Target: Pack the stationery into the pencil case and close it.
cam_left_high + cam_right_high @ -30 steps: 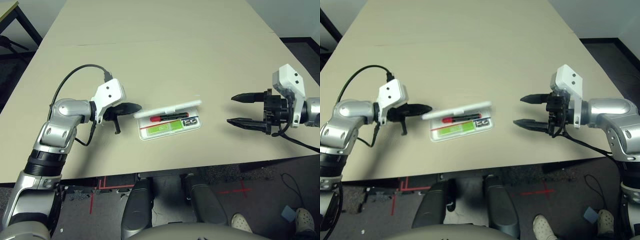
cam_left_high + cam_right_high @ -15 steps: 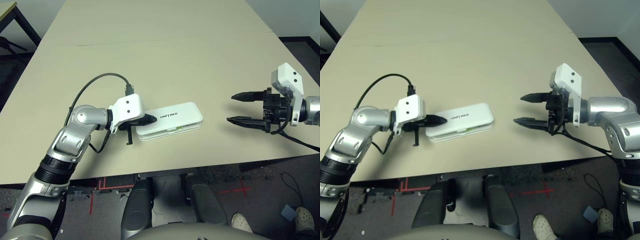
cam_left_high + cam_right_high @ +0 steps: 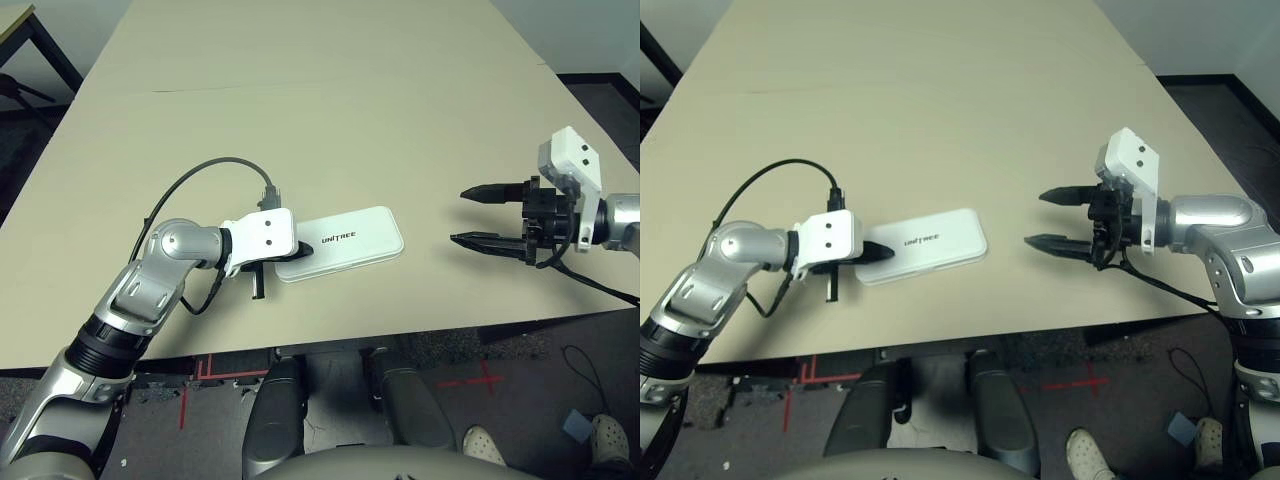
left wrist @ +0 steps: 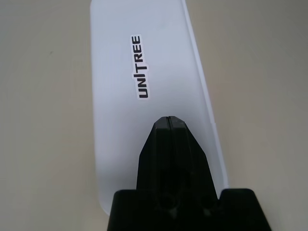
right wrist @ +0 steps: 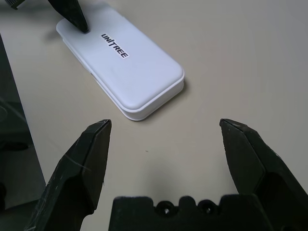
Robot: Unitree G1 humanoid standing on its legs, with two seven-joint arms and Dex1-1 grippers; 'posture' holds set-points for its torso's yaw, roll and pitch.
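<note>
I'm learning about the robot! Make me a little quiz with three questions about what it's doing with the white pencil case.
1. Is the lid of the pencil case up or down?
2. True or false: the right end effector is holding the pencil case.
3. Fill in the blank: the dark word printed on the lid is ______.

Key: 1. Down. 2. False; it is open and apart from the case, while the shut left end effector has its tips at the lid. 3. UNITREE.
</note>
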